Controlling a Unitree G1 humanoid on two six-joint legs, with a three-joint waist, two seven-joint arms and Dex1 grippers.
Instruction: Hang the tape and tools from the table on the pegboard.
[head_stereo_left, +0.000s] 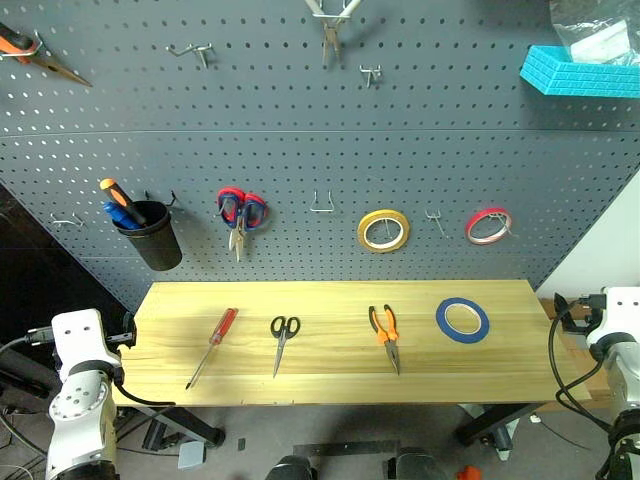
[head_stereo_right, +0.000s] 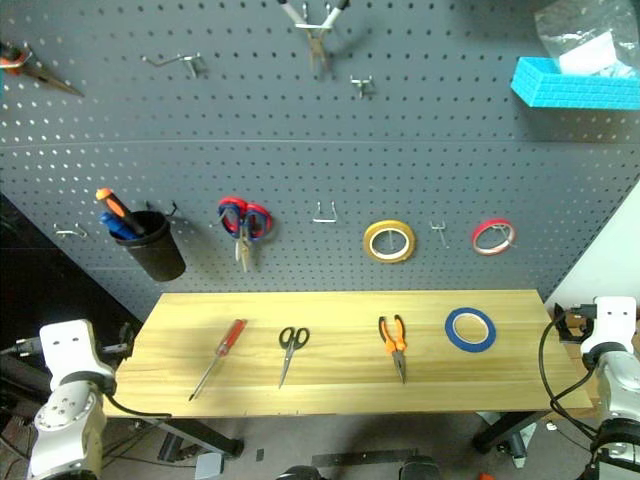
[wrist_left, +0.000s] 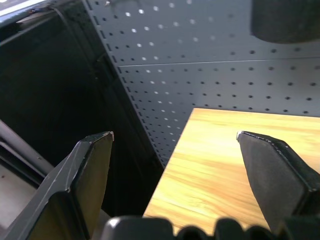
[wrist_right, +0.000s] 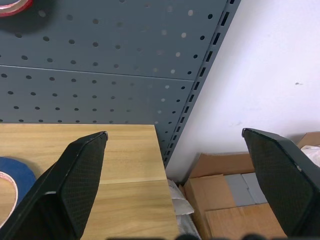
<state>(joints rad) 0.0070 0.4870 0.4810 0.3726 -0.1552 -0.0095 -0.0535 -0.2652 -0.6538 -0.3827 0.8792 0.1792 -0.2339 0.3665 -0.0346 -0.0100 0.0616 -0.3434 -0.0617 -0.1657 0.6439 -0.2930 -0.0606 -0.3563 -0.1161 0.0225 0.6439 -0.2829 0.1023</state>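
Wood table (head_stereo_left: 330, 385) under the grey pegboard (head_stereo_left: 300, 150): red screwdriver (head_stereo_left: 212, 346), scissors (head_stereo_left: 282, 340), pliers (head_stereo_left: 386, 335), blue tape (head_stereo_left: 462, 320) lie in a row. Your left gripper (wrist_left: 175, 145) and right gripper (wrist_right: 175, 140) gape empty at opposite table ends, seemingly touching nothing.

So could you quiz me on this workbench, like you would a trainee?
1. True or false: the blue tape already hangs on the pegboard.
2. Which tool lies nearest the blue tape: A) red-handled screwdriver B) black-handled scissors C) orange-handled pliers?
3. Fill in: both the left pincer and the right pincer are ____ and hold nothing.

Key: 1 false, it lies on the table; 2 C; 3 open.
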